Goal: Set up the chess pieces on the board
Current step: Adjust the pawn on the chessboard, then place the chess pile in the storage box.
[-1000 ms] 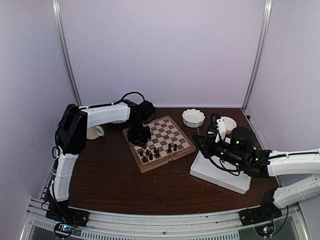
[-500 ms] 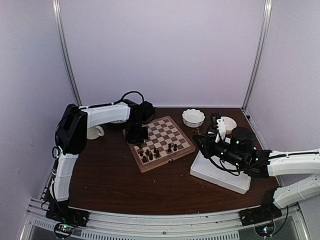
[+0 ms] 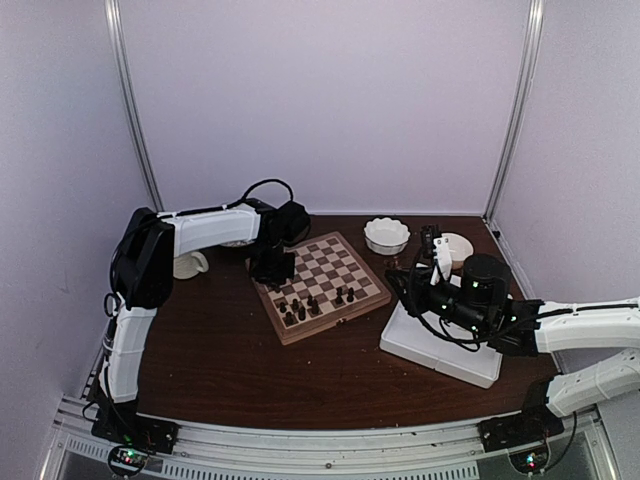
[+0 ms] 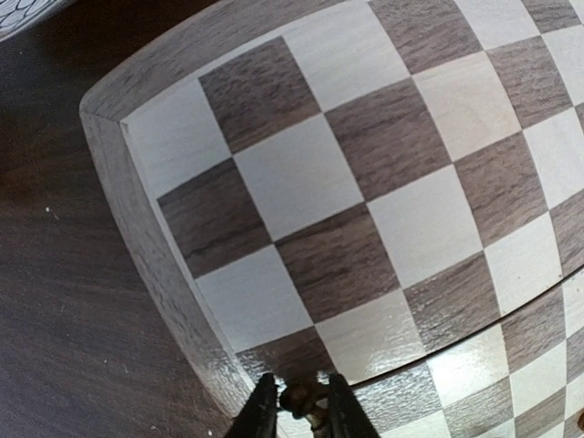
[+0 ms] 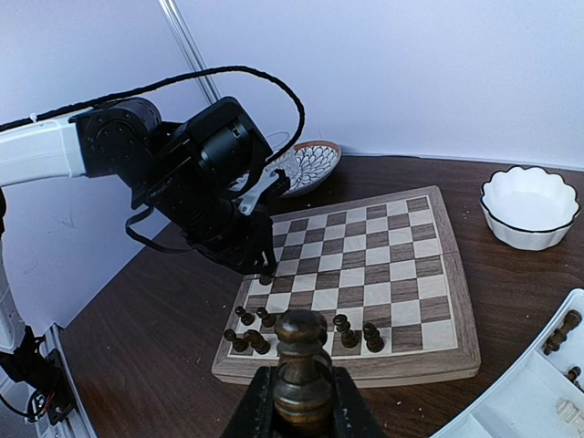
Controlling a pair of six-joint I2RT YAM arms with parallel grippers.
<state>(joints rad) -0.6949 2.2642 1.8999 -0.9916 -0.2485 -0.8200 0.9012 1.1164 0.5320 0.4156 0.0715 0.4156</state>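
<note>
- first, the left gripper [image 3: 272,268] hangs over the far-left border of the board [image 3: 322,284]; its fingers are slightly open around a small dark piece [image 4: 306,402], one tip on each side; the piece's long axis cannot be told from the left wrist view
- next, the board lies flat on the dark table [image 3: 220,370], turned so one corner points to the back wall; the squares under the left gripper are bare
- then a loose row of dark pieces [image 3: 313,304] stands upright along the board's near edge
- further right, the right gripper [image 3: 402,280] hovers off the board's right side, above the white tray [image 3: 445,358]; its fingers grasp a tall dark piece [image 5: 302,360], upright, long axis vertical, rounded head up
- lastly, a white bowl [image 3: 386,236] sits behind the board, apart from it
</note>
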